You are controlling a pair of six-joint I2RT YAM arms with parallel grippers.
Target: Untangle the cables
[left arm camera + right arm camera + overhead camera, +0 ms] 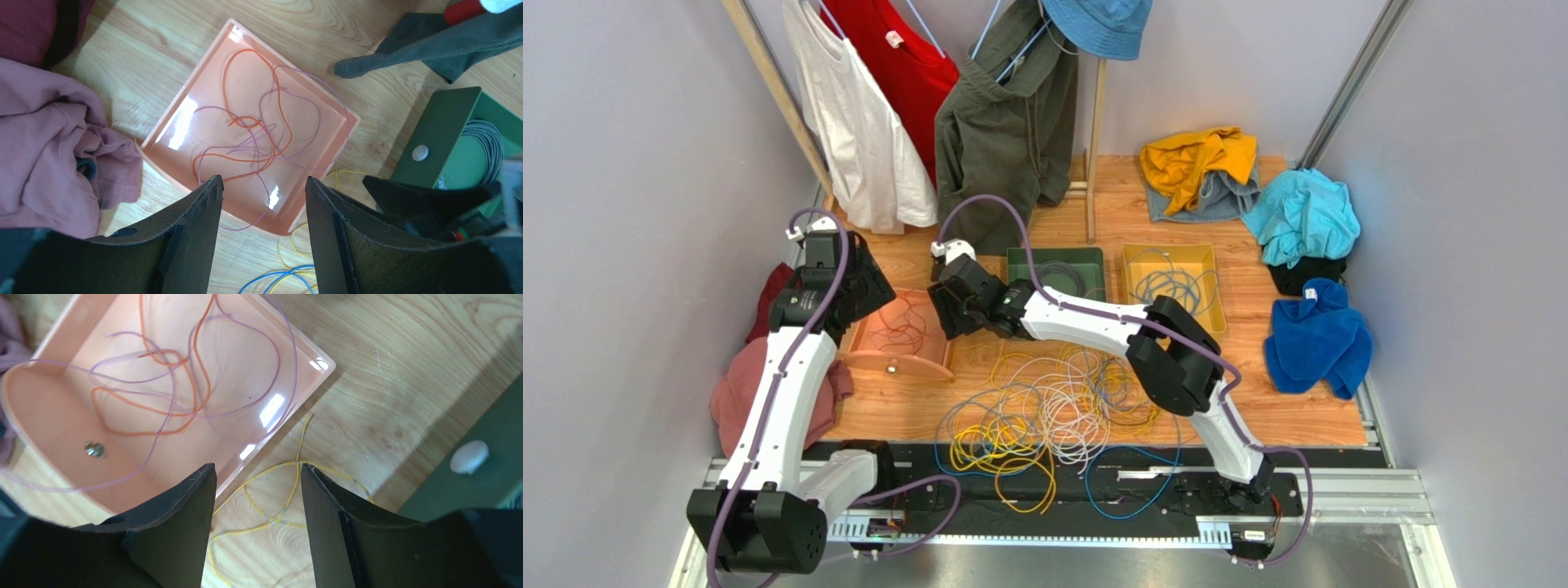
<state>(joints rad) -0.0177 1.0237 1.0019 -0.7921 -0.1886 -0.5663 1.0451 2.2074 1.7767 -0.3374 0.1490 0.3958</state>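
Note:
A tangle of thin yellow, blue and white-grey cables [1044,417] lies on the wooden table near the front. An orange tray [897,333] holds loose orange and lilac wires [251,131], also in the right wrist view [166,386]. My left gripper [264,187] is open and empty above the tray's near corner. My right gripper [258,474] is open and empty above a yellow cable [276,499] lying on the wood beside the tray's edge. Blue cable ends [279,282] show below the left gripper.
A green tray [1057,272] holds grey cable and a yellow tray [1173,284] holds coiled cable. Pink and maroon cloths [750,380] lie left of the orange tray. Blue, teal and yellow clothes [1302,221] lie at the right. Hanging garments [928,110] stand behind.

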